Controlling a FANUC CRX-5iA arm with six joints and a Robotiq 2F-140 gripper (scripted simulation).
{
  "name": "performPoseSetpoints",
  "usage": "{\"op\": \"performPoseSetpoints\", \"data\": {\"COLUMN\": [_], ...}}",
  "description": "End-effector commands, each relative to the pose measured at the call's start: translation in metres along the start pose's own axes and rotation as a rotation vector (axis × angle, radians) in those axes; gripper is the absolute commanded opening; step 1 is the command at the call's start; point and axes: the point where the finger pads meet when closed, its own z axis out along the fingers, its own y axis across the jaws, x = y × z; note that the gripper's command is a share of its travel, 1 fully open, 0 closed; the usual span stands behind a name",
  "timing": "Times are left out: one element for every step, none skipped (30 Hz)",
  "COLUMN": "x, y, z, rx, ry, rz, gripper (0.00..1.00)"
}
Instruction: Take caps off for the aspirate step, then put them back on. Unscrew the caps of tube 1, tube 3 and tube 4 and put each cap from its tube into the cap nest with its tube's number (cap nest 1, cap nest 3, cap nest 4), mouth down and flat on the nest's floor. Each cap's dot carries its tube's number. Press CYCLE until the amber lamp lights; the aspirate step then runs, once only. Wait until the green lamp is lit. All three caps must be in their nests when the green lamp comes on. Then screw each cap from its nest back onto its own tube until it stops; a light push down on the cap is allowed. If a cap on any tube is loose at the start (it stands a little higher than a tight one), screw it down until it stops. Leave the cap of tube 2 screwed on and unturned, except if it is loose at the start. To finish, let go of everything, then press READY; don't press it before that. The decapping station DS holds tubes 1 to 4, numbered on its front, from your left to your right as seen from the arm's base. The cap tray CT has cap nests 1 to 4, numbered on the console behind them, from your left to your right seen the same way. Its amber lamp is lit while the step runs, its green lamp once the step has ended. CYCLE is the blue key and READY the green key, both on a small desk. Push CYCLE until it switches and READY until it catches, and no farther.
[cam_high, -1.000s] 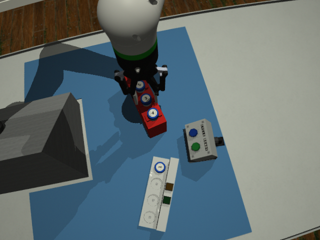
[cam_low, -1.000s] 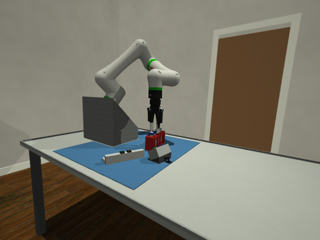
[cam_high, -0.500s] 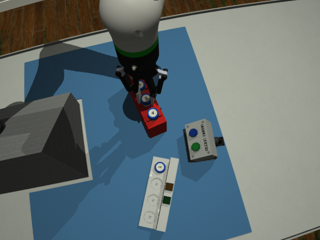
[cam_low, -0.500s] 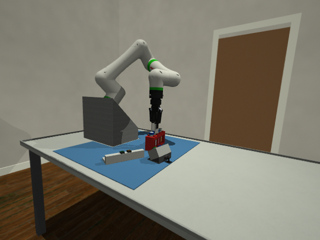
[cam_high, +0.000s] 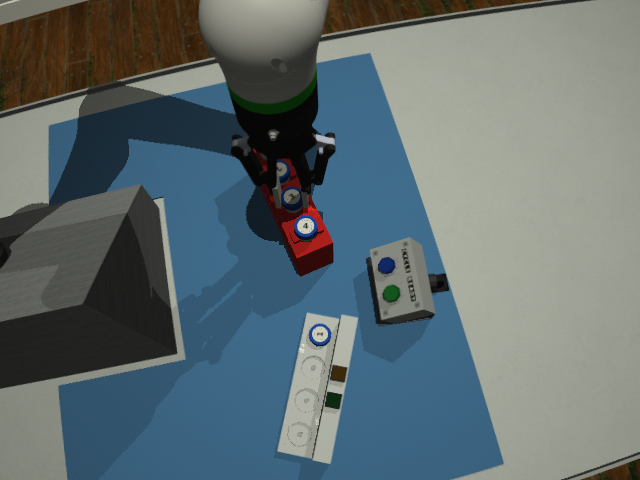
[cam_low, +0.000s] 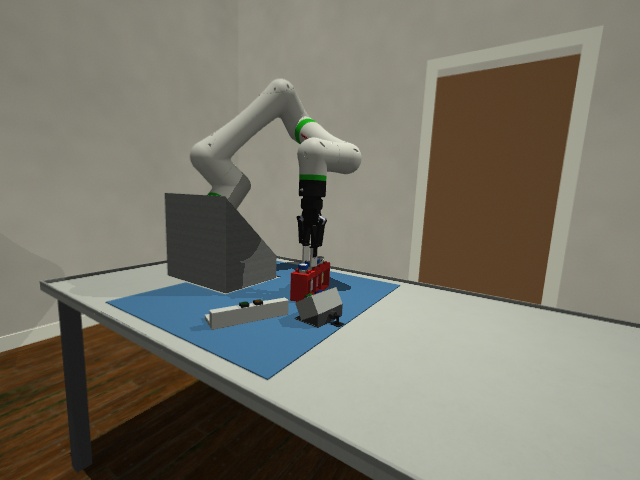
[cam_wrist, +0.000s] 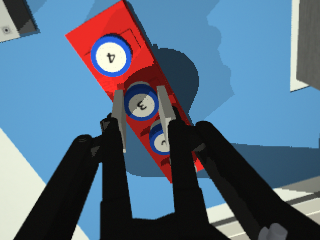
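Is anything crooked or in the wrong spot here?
Nothing looks odd. One blue cap sits flat in the end nest of the cap tray, as planned. The gripper is shut on cap 3, upright in the red station. Cap 4 sits straight, and both lamps are dark.
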Motion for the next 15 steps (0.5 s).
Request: {"op": "performPoseSetpoints", "data": {"x": [0.0001, 0.0001, 0.0001, 0.0001, 0.0001, 0.0001, 0.0001, 0.0001, 0.0001, 0.0001, 0.0001, 0.0001, 0.0001, 0.0001, 0.0001], "y": [-0.0001, -0.0001, -0.0001, -0.0001, -0.0001, -0.0001, -0.0001, -0.0001, -0.0001, -0.0001, -0.0001, -0.0001, -0.0001, -0.0001, -0.0001], "z": [-0.0002, -0.0002, -0.0002, -0.0003, -0.0003, -0.0003, -0.0004, -0.0004, -0.0004, -0.0004, -0.0004, -0.0004, -0.0004, -0.0005, -0.0005], "rx": [0.002, 0.002, 0.002, 0.002, 0.002, 0.002, 0.002, 0.002, 0.002, 0.002, 0.002, 0.002, 0.002, 0.003, 0.003], "ry": [-0.004, -0.003, -0.003, -0.003, -0.003, -0.003, -0.002, -0.002, -0.003, -0.003, -0.003, -0.003, -0.003, -0.003, -0.003], "rz": [-0.248, -0.298, -0.348, -0.398, -0.446, -0.490, -0.535, -0.580, -0.598, -0.598, -0.598, -0.648, -0.698, -0.748, -0.798], "gripper": [0.00, 0.00, 0.00, 0.00, 0.00, 0.00, 0.00, 0.00, 0.00, 0.00, 0.00, 0.00, 0.00, 0.00, 0.00]}}
